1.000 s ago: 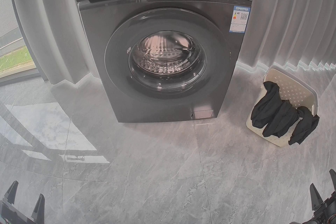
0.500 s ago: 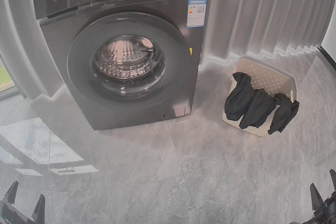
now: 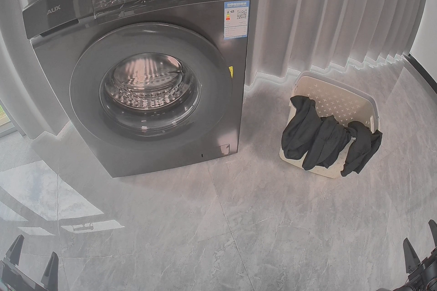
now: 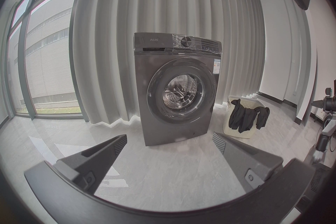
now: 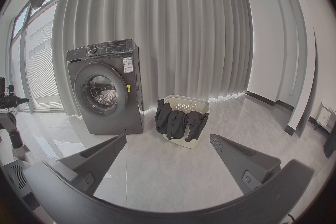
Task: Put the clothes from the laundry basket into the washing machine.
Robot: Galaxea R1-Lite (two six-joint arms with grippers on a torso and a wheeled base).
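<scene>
A dark grey front-loading washing machine (image 3: pixel 136 60) (image 4: pixel 176 88) (image 5: pixel 103 86) stands against the curtain, its round door opening showing the steel drum (image 3: pixel 148 89). To its right on the floor sits a cream laundry basket (image 3: pixel 339 101) (image 4: pixel 245 104) (image 5: pixel 187 105) with black clothes (image 3: pixel 325 137) (image 4: pixel 247 117) (image 5: pixel 176 122) draped over its front rim. My left gripper (image 3: pixel 32 258) (image 4: pixel 168 146) is low at the near left, open and empty. My right gripper (image 3: pixel 421 239) (image 5: pixel 166 147) is low at the near right, open and empty. Both are far from the basket.
A pale pleated curtain (image 3: pixel 327 1) hangs behind the machine and basket. A window (image 4: pixel 45 53) lies to the left of the machine, a white wall with a dark skirting (image 3: pixel 421 67) to the right. Open grey tiled floor (image 3: pixel 227 223) lies between me and both objects.
The head camera has turned to the right: the machine now sits further left in the picture and the basket nearer the middle. The clothes and basket keep their places; the left gripper has moved a little.
</scene>
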